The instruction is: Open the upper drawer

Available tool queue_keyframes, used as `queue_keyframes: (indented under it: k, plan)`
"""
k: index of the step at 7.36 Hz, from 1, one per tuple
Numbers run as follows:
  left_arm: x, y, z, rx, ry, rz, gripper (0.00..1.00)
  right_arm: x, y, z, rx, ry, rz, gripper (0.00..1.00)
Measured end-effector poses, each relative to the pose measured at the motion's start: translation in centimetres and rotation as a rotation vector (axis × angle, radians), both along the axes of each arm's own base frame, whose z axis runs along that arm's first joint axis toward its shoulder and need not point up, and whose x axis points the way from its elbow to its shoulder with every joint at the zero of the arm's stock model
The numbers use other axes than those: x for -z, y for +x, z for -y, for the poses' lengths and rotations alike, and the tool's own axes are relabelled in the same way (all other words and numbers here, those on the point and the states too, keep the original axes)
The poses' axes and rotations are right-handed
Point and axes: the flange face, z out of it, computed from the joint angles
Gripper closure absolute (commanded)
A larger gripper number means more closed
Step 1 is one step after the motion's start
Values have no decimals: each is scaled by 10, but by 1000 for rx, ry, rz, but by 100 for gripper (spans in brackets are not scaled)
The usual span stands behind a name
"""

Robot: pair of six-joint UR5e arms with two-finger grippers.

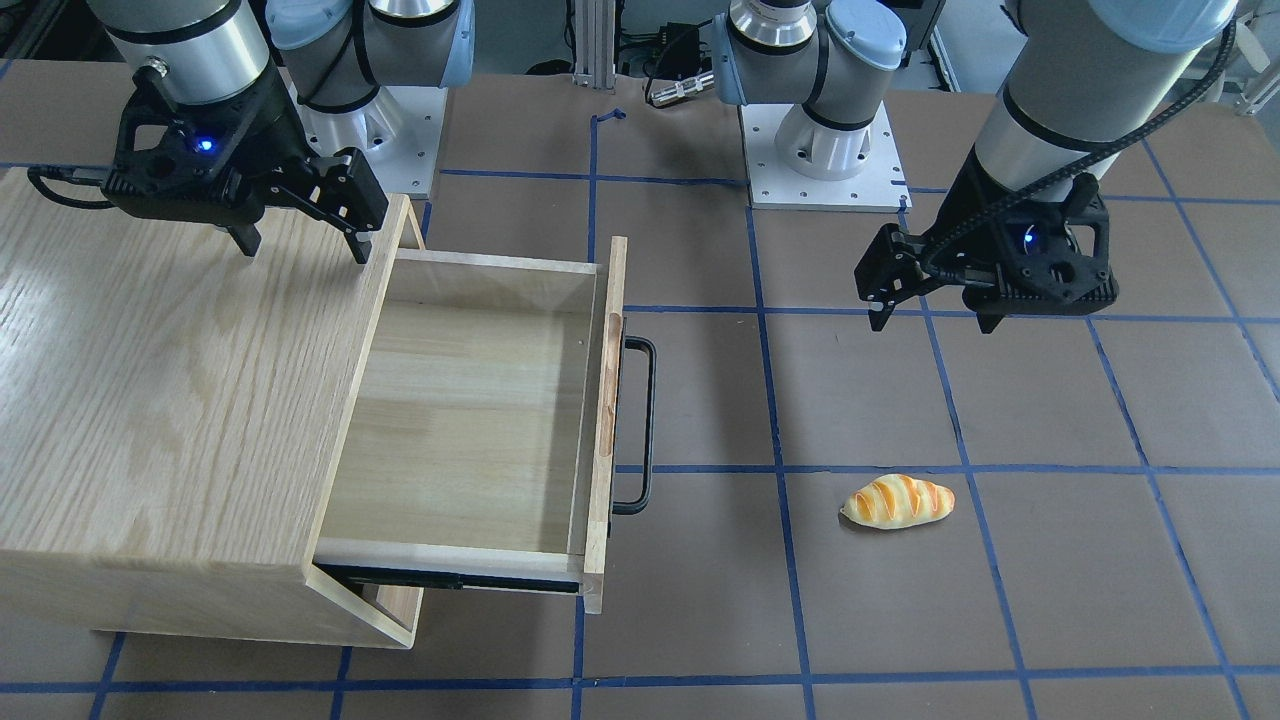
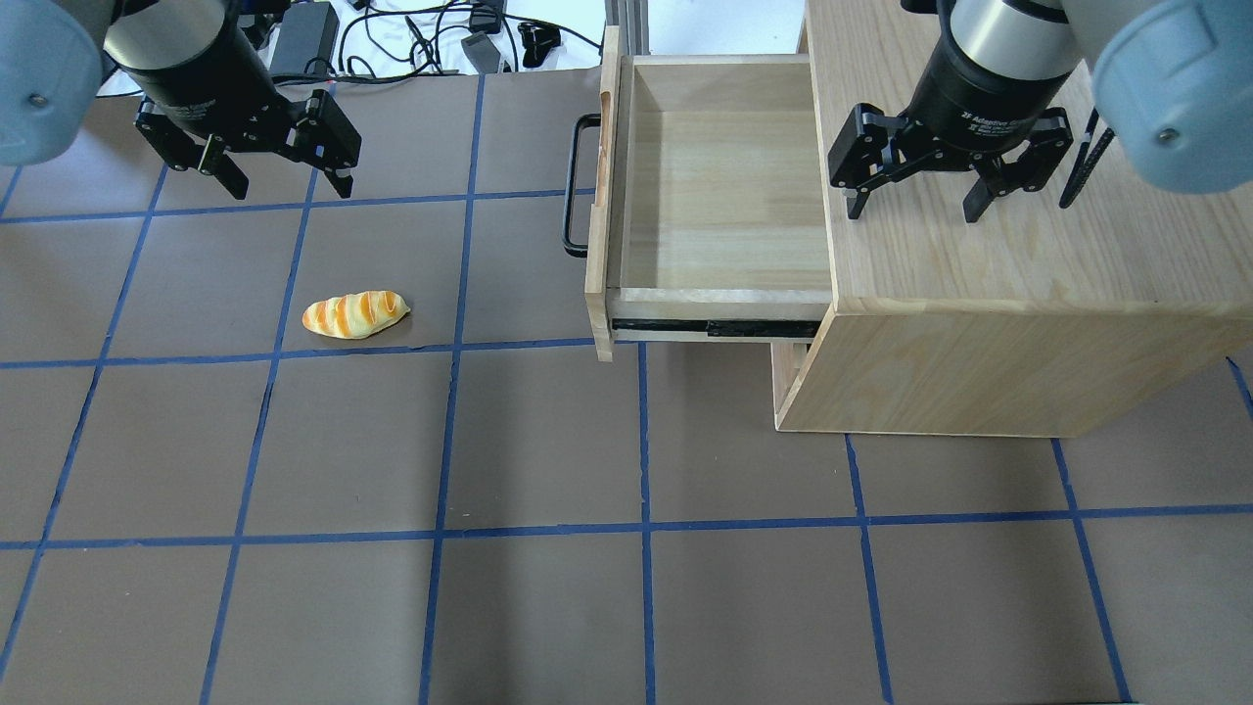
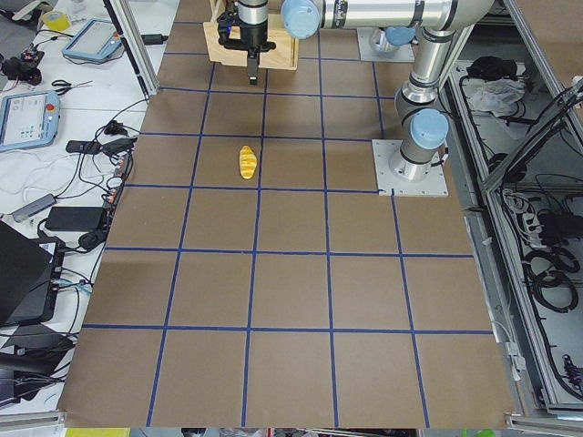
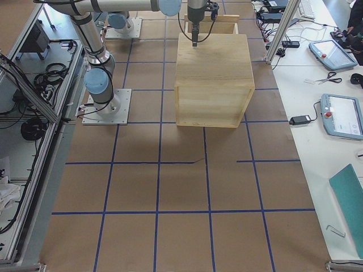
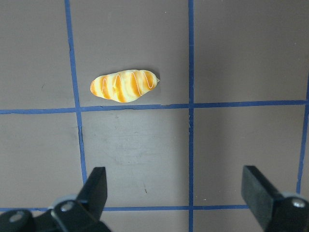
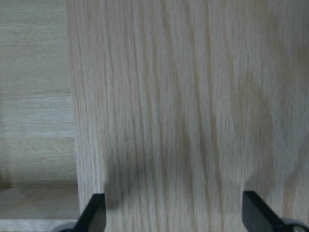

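The upper drawer (image 1: pixel 470 420) is pulled far out of the oak-grain cabinet (image 1: pixel 170 400) and is empty inside. Its front panel carries a black bar handle (image 1: pixel 645 425) and a reddish-brown slot. It also shows in the overhead view (image 2: pixel 724 206) with its handle (image 2: pixel 573 186). My right gripper (image 1: pixel 303 245) is open and empty above the cabinet top near its front edge, seen overhead too (image 2: pixel 912 211). My left gripper (image 1: pixel 930 322) is open and empty above the table, apart from the drawer, and shows overhead as well (image 2: pixel 291 186).
A striped yellow-orange bread roll (image 1: pixel 897 500) lies on the brown table nearer the front camera than the left gripper; it shows in the left wrist view (image 5: pixel 124 85). Blue tape lines grid the table. Cables and devices lie beyond the far edge.
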Motion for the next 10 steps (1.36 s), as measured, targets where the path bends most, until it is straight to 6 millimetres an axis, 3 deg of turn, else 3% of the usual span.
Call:
queue_keyframes:
  k: [4,10]
  plan:
    - [4,-3,-12,2,1,0,0,0,0,0,0,0,0,0]
    - [-12,-8,-25,7,-21,-26,0,0,0,0,0,0,0,0]
